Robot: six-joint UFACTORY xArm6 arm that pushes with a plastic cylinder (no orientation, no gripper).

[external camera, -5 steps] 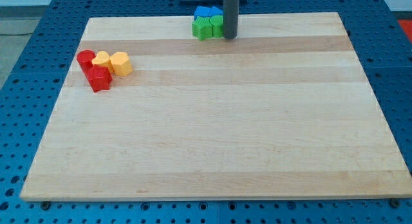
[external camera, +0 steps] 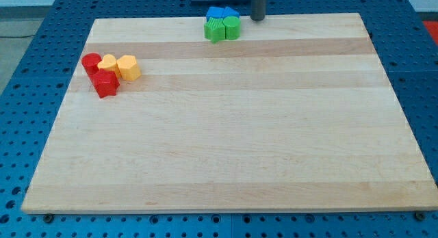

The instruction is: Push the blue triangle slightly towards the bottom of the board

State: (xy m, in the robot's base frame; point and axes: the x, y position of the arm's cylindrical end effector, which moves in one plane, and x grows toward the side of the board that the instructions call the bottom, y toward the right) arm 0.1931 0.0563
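Blue blocks [external camera: 220, 13] sit at the top edge of the wooden board [external camera: 226, 128]; the left one is a cube, and the right one is the triangle. Two green blocks [external camera: 222, 29] sit right below them, touching. My tip [external camera: 257, 19] is at the board's top edge, to the right of the blue and green cluster, a short gap apart from it.
At the view's left sit a red cylinder [external camera: 91, 62], a red block [external camera: 105, 83], and two yellow blocks [external camera: 120, 65], bunched together. A blue perforated table [external camera: 41, 53] surrounds the board.
My tip has moved to the right, away from the green blocks to the board's top edge. The blocks have not moved.
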